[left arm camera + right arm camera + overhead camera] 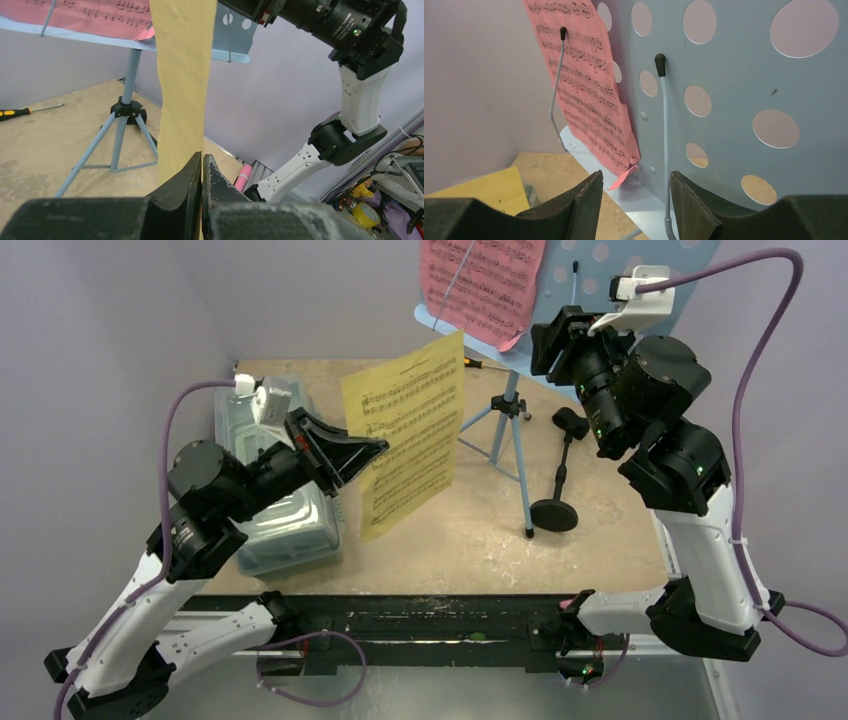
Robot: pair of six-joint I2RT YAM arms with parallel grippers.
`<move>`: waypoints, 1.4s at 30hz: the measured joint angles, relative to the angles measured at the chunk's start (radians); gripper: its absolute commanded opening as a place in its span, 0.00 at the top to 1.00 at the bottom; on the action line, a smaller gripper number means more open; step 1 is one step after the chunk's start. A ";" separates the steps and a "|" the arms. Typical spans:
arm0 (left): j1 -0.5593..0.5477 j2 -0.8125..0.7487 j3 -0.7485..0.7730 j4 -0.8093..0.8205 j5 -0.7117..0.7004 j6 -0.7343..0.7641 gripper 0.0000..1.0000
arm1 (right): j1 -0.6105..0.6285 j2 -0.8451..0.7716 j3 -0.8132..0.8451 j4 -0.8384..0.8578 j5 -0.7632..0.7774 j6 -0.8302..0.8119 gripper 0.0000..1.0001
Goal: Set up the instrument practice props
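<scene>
The light blue perforated music stand (648, 262) rises on its tripod (509, 412) at the back of the table. A pink sheet-music page (482, 282) rests on its ledge under a wire arm. My left gripper (374, 448) is shut on the edge of a yellow page (410, 435), holding it upright in the air left of the tripod. My right gripper (552, 338) is open just in front of the stand's desk, and the second wire arm (664, 130) stands between its fingers, close to the right one. The black round-based mic stand (555, 512) is beside the tripod. The pink toy microphone (243, 177) lies by the right arm's base.
A clear lidded plastic box (285, 520) sits under the left arm at the table's left. A yellow-and-black-handled tool (474, 363) lies at the back, behind the tripod. Purple walls close in the back and both sides.
</scene>
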 measured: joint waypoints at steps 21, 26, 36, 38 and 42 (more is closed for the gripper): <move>0.000 0.406 0.442 0.051 0.056 0.163 1.00 | 0.001 -0.050 -0.154 0.188 0.107 -0.086 1.00; 0.000 0.482 0.546 0.061 0.053 0.218 1.00 | 0.001 -0.089 -0.227 0.268 0.098 -0.103 1.00; 0.000 0.574 0.637 0.090 0.059 0.315 1.00 | 0.000 -0.231 -0.462 0.531 0.022 -0.166 1.00; 0.000 0.600 0.654 0.104 0.059 0.323 1.00 | 0.000 -0.238 -0.478 0.558 0.009 -0.181 1.00; 0.000 0.649 0.677 0.147 0.058 0.336 1.00 | 0.000 -0.239 -0.491 0.581 0.005 -0.203 1.00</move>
